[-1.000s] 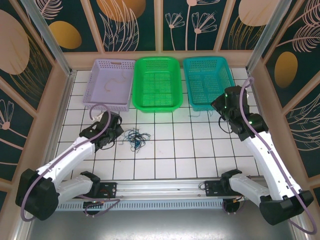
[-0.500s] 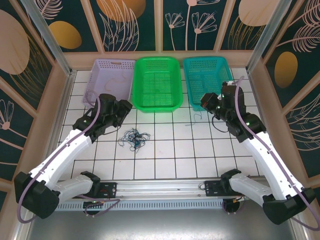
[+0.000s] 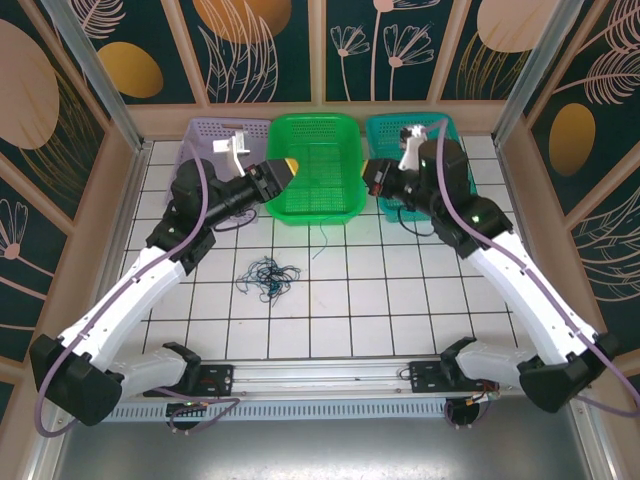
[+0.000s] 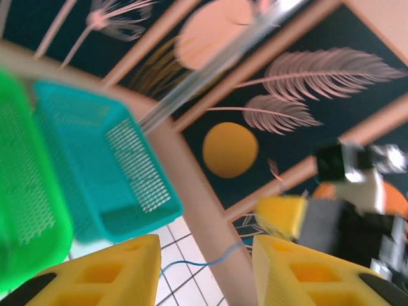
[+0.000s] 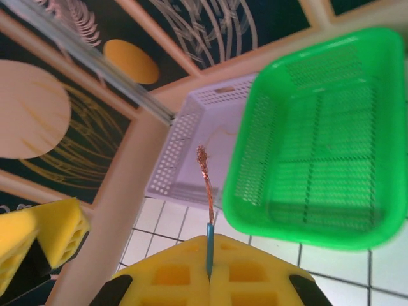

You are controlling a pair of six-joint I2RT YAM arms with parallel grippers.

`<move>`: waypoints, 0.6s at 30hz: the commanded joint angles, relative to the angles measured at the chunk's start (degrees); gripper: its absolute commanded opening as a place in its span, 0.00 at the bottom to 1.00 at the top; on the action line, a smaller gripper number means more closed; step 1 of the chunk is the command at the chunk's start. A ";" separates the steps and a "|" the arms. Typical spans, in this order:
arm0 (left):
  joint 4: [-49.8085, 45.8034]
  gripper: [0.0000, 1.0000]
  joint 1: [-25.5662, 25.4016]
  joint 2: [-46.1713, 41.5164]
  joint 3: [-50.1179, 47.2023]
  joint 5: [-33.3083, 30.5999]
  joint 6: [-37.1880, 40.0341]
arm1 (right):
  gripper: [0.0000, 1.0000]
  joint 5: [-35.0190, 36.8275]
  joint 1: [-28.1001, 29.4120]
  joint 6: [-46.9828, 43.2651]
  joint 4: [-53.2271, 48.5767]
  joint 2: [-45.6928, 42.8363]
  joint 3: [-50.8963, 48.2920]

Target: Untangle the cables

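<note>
Both arms have swung up off the tiles and inward since a second ago, and now meet in front of the green basket (image 3: 315,165). Three baskets stand in one row at the far edge of the tiled table (image 3: 400,300): the lavender basket (image 3: 200,135) on the left, half hidden by the left arm, the green one in the middle, and the teal basket (image 3: 455,150) on the right.

The left gripper (image 4: 205,252) is raised beside the green basket's left rim. Its two yellow fingers stand apart, with one blue wire (image 4: 191,262) crossing the gap between them; I cannot tell whether it touches either finger. One tangle of cables (image 3: 268,277) lies on the tiles below that gripper, left of the table's middle. A single thin strand hangs over the tiles just in front of the green basket.

The right gripper (image 5: 209,264) is pinched together on the blue wire. One bare copper end sticks out past its fingertips.
</note>
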 commanded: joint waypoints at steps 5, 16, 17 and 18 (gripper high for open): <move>5.88 0.54 -1.06 2.36 4.48 8.30 25.59 | 0.00 -9.69 -0.14 -4.10 -1.53 8.60 12.06; 5.16 0.65 -1.72 5.93 4.99 6.60 36.67 | 0.00 -16.25 -0.28 -1.17 -3.72 17.34 21.42; 4.95 0.66 -1.76 6.16 5.16 6.21 37.35 | 0.00 -16.75 -0.28 -0.96 -3.71 17.70 21.78; 4.51 0.67 -1.77 6.44 5.41 5.68 37.98 | 0.00 -17.11 -0.21 -0.78 -3.89 18.01 22.11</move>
